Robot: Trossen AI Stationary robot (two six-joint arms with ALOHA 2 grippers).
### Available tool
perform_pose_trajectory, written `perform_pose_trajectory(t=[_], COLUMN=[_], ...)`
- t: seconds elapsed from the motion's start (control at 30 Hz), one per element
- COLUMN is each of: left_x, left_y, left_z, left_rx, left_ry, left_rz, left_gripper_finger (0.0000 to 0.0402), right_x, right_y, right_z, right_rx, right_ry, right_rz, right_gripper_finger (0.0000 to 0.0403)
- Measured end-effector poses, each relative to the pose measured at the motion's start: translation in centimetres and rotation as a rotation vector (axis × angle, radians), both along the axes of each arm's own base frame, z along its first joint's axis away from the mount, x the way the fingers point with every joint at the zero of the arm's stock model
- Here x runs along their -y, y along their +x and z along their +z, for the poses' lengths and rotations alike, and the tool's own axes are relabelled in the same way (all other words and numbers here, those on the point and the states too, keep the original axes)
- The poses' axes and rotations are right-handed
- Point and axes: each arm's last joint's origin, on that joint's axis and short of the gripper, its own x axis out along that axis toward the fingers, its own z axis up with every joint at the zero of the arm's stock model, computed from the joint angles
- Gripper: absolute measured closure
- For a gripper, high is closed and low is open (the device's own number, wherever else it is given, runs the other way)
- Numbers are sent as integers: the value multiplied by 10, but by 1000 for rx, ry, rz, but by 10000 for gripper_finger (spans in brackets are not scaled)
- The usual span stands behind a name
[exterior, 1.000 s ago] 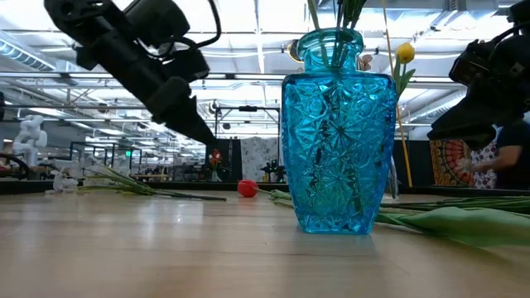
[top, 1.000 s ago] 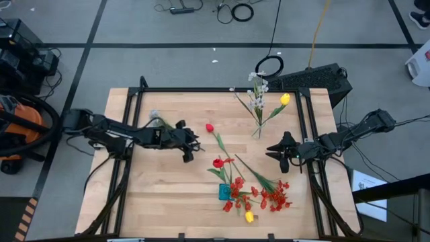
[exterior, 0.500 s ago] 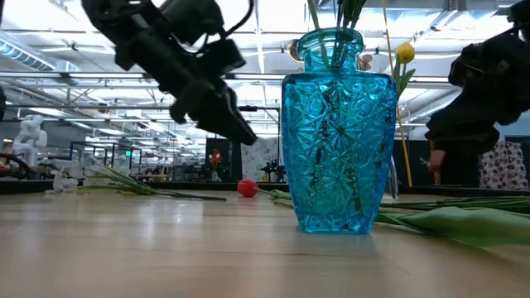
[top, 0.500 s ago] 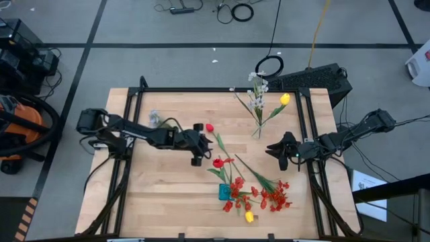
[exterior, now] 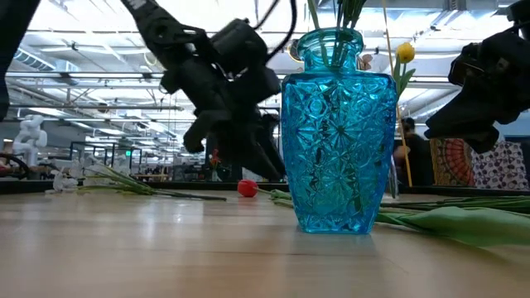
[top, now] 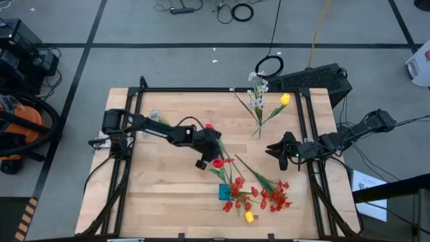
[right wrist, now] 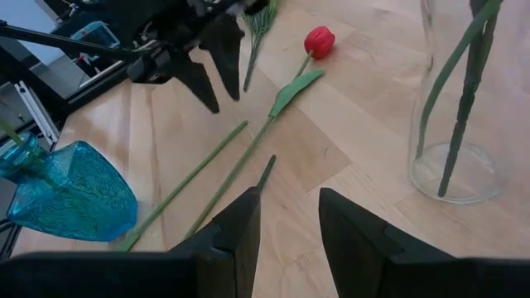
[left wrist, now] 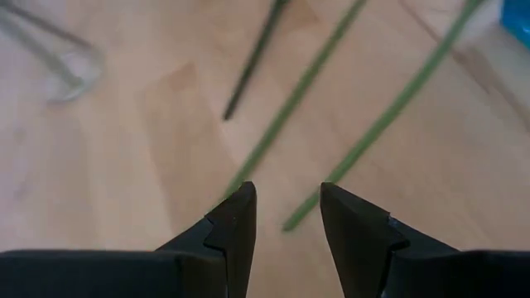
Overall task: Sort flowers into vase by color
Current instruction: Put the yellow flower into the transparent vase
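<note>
Green stems (left wrist: 290, 124) lie on the wood just ahead of the left gripper (left wrist: 286, 203), its fingers parted and empty; closing squarely across one stem looks safest.

2 dark jointed arms (top: 161, 131), black wedge-shaped fingers (left wrist: 236, 223)

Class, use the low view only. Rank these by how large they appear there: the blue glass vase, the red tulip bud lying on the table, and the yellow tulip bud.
1. Blue glass vase, largest, though nearest the camera.
2. Red tulip bud and yellow tulip bud look about alike; unranked.
</note>
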Motion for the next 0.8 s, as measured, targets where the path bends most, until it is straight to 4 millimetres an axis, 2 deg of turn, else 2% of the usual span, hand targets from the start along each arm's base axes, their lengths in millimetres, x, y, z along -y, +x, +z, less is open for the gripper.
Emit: perform_pose_trajectory(t=[0.17,0.37,0.47,0.63,0.8], left_x=[0,0,0,1,1], left_y=[11,21,22,19,15], left_z=[-12,-21,-23,-25,-27], left_rx=[-107,-132,-139,-174,-234], left_ry=[13,33,27,34,27], left_rz=[-69,-112,-114,-132,-126], left_gripper_finger=[258,263,290,384,398], right_x=[0,0,0,0,0], right_y=[0,0,0,0,0], right_z=[0,0,0,0,0], right_rx=[-2,-3,-4,-5,-5], right_ry=[-2,-6,-7,-8,-9], right_rz=[1,2,2,2,0], right_gripper_finger=[287,287,287,287,287])
